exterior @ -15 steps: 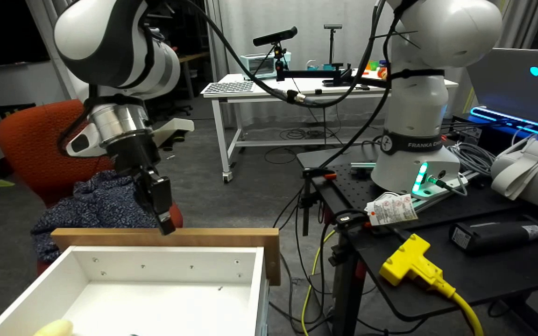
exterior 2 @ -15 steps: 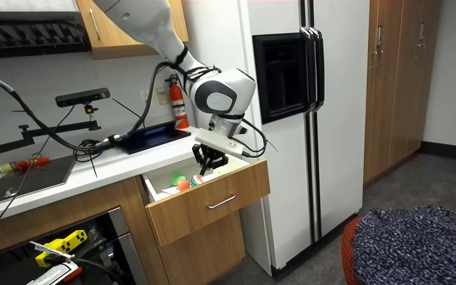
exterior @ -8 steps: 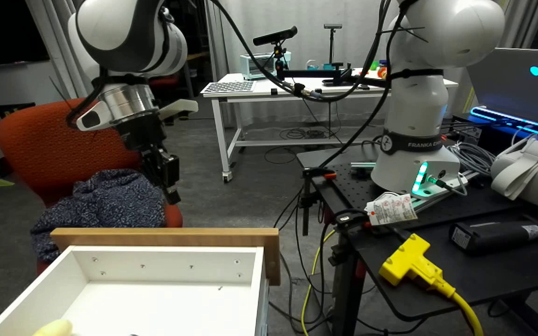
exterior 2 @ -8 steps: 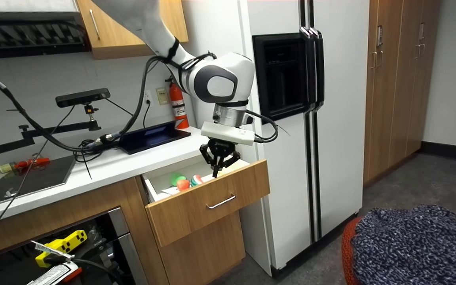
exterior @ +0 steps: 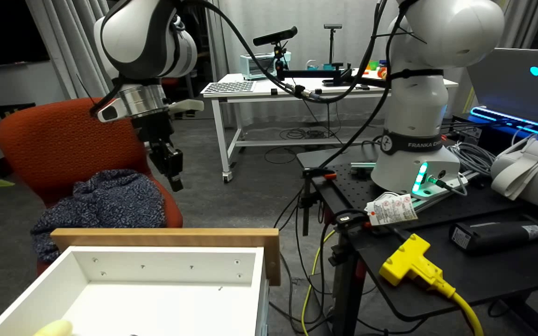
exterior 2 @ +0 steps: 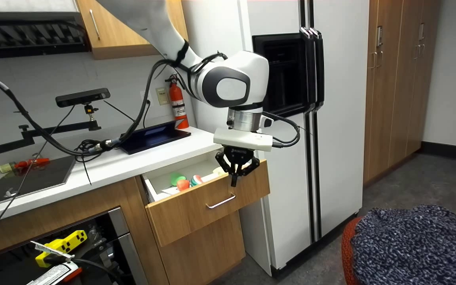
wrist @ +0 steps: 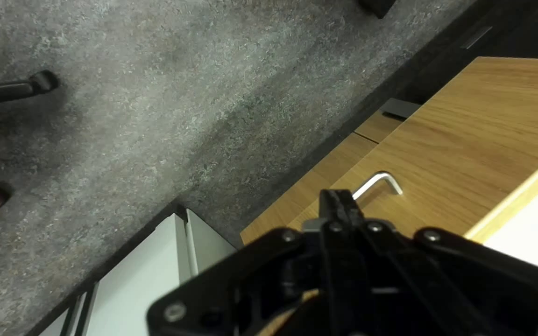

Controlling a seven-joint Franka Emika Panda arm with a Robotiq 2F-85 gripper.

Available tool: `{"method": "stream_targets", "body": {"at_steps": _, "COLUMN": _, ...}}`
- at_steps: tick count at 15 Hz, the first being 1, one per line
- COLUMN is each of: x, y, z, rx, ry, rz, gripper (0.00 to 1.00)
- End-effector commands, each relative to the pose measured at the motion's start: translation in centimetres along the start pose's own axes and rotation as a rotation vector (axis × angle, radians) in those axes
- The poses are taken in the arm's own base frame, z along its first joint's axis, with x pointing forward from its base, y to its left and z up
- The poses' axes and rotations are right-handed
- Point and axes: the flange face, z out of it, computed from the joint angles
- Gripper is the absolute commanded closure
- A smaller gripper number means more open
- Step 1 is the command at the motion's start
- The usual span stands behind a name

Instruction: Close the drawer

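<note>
While drawer (exterior 2: 202, 200) stands open | arm (exterior 2: 230, 89) bent | fingers (exterior 2: 234, 181) (together) pointing down

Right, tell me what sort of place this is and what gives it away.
Probably a kitchen, perhaps one used as a robotics lab: an exterior view shows a white refrigerator and a cooktop, while a mounted camera hints at the lab.

Count: one drawer (exterior 2: 184, 213); one drawer handle (exterior 2: 222, 202); one gripper (exterior 2: 234, 181); one fire extinguisher (exterior 2: 177, 101); one refrigerator (exterior 2: 287, 178); one VR headset (exterior: 537, 175); one yellow outlet block (exterior: 407, 261).
</note>
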Motion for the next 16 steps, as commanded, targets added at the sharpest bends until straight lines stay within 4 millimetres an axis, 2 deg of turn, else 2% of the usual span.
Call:
{"method": "stream_targets", "body": {"at_steps": 1, "x": 0.3, "y": 0.5, "z": 0.1, "rx": -0.017, "ry": -0.004, "rz": 0.035, "gripper": 1.0}}
{"method": "stream_targets", "body": {"at_steps": 9, "x": 1.8, "y": -0.3, "z": 0.8, "rx": -0.007, "ry": -0.008, "rz": 0.032, "gripper": 1.0}}
{"method": "stream_targets", "body": {"at_steps": 16, "x": 1.2, "y": -0.4, "z": 1.2, "rx": 0.012, "ry": -0.007, "rz": 0.032, "gripper": 0.99}}
